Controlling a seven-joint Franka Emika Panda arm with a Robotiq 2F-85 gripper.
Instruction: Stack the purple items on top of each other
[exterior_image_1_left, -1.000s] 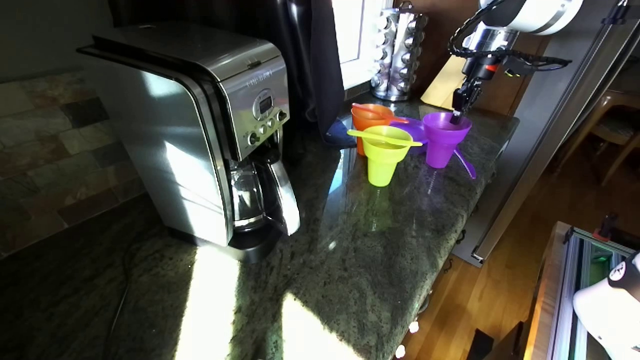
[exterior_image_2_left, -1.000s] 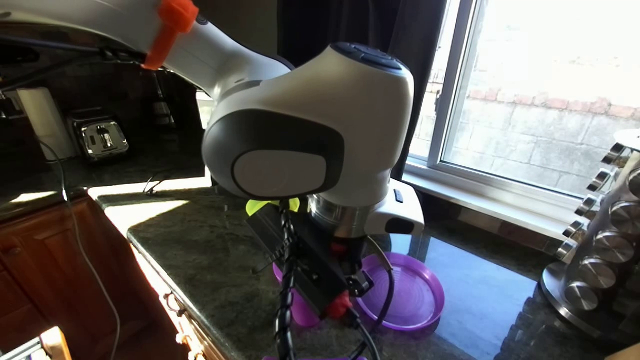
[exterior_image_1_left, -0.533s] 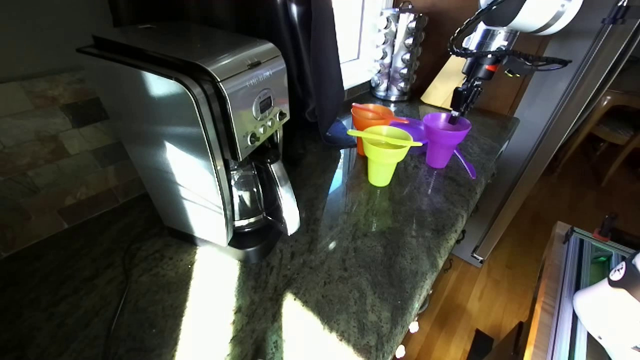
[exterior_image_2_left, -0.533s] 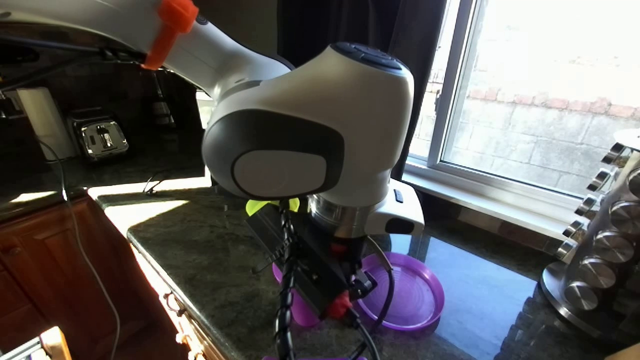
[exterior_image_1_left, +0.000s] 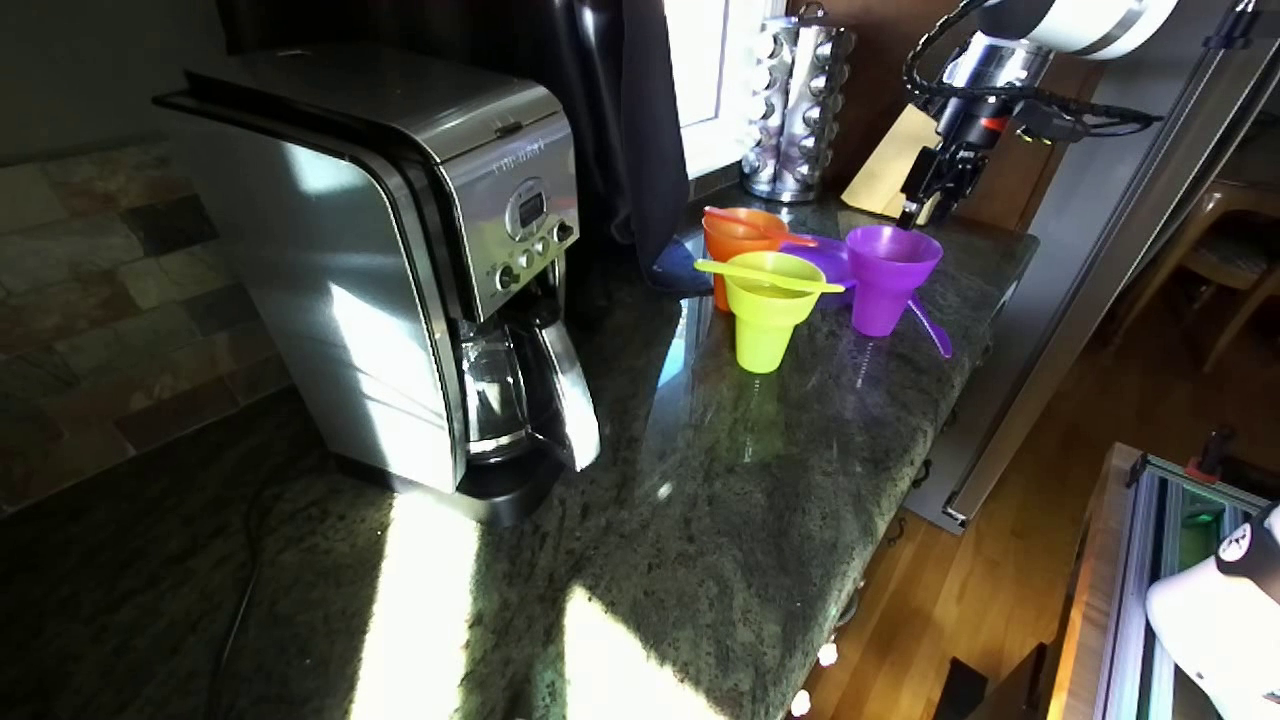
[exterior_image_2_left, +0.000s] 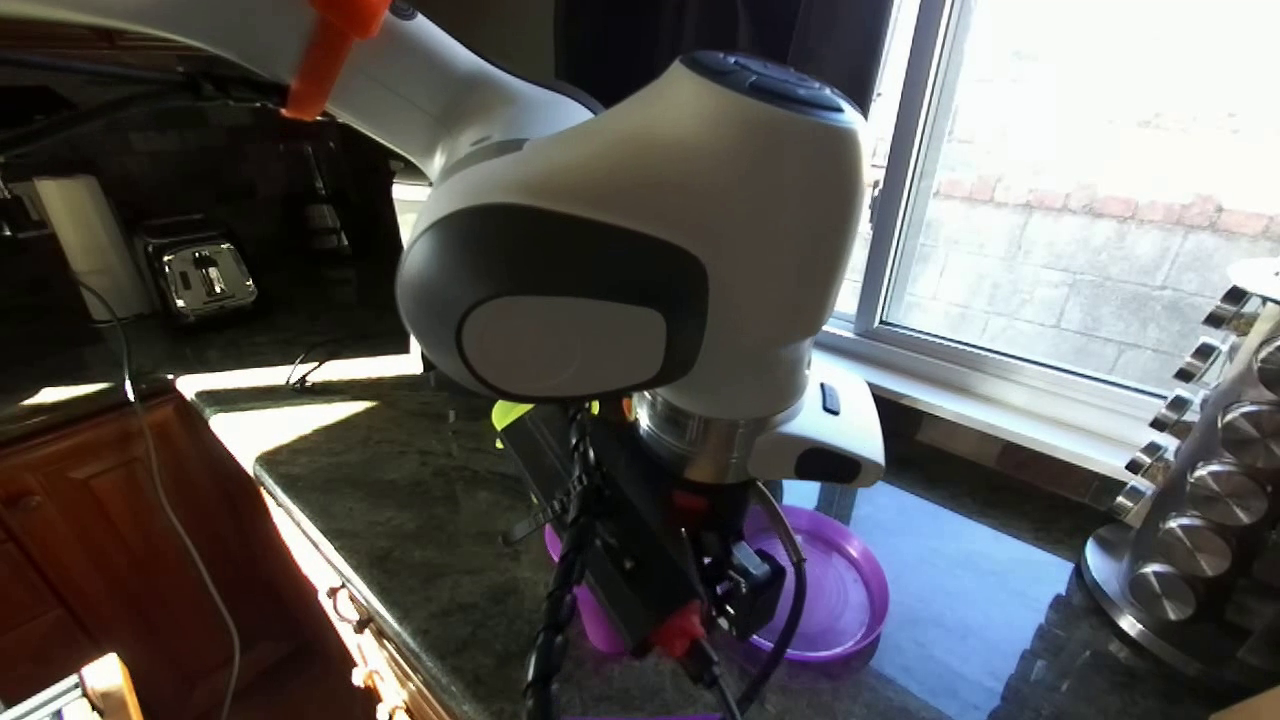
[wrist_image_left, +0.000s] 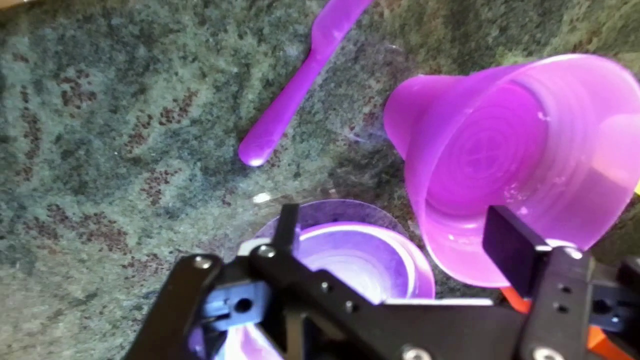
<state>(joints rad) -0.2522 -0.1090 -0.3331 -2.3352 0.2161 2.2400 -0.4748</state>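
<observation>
The gripper (wrist_image_left: 392, 220) is hovering, jaws apart and empty, likely setting up a grasp, needing alignment over the purple cup (wrist_image_left: 505, 155)!

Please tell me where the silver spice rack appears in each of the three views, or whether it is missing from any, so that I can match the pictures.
In an exterior view, the spice rack stands near the top, right of centre.
In an exterior view, the spice rack stands at the right edge, partly cut off.
Wrist view: it is not in the picture.
Shared landmark: the stone counter, seen in all three.
</observation>
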